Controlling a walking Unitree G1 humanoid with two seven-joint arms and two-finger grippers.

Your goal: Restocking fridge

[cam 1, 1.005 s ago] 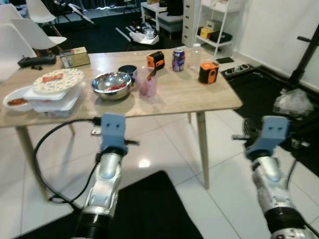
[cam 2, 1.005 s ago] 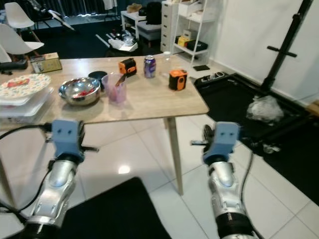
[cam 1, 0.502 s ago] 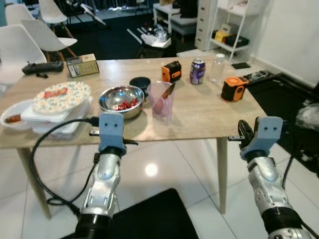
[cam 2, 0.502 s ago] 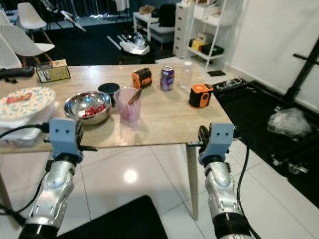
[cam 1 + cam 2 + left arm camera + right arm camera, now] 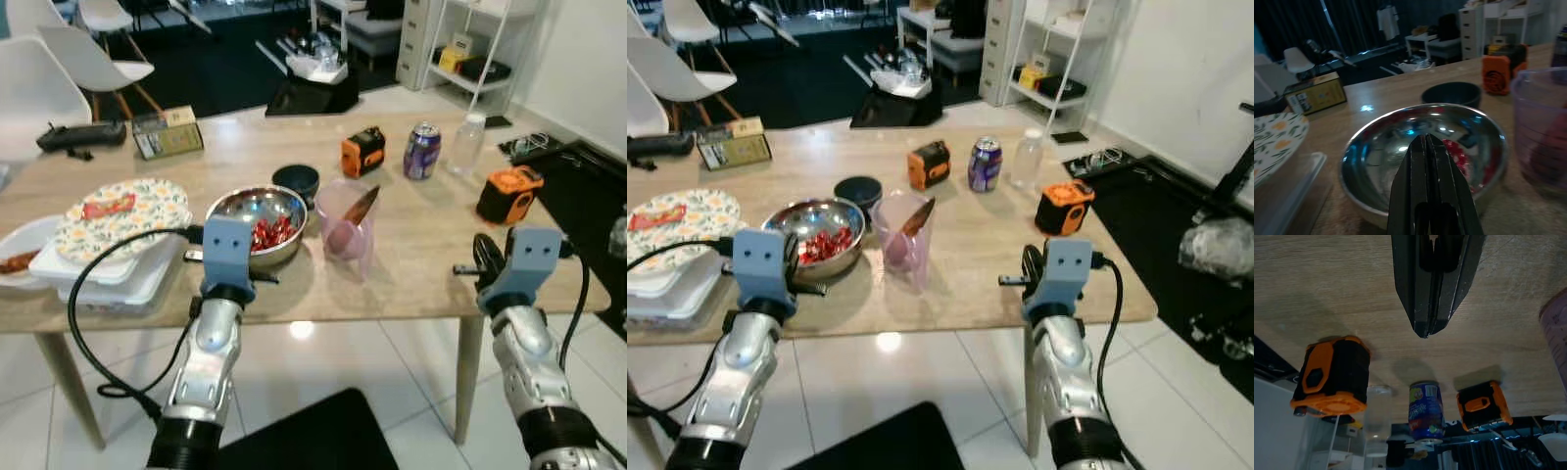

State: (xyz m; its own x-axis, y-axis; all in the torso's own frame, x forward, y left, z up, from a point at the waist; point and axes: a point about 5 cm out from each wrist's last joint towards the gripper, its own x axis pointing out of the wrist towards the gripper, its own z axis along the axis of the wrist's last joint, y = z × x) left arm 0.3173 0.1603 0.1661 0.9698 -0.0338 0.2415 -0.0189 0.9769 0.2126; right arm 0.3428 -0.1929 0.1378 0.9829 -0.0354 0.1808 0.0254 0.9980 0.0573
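1. The wooden table [image 5: 411,264] is spread ahead of both grippers.
2. The steel bowl of red pieces [image 5: 1422,147] is found just beyond the left gripper [image 5: 1427,142], whose fingers are pressed together, empty.
3. The upright soda can [image 5: 1426,412] is seen farther ahead of the right gripper [image 5: 1423,330], likewise closed, empty, and nearer to it.

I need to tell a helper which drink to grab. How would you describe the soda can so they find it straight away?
Look at the wooden table, along its far edge toward the right. The soda can stands upright between an orange and black tape measure and a clear plastic bottle. It is the only purple-blue metal can there.
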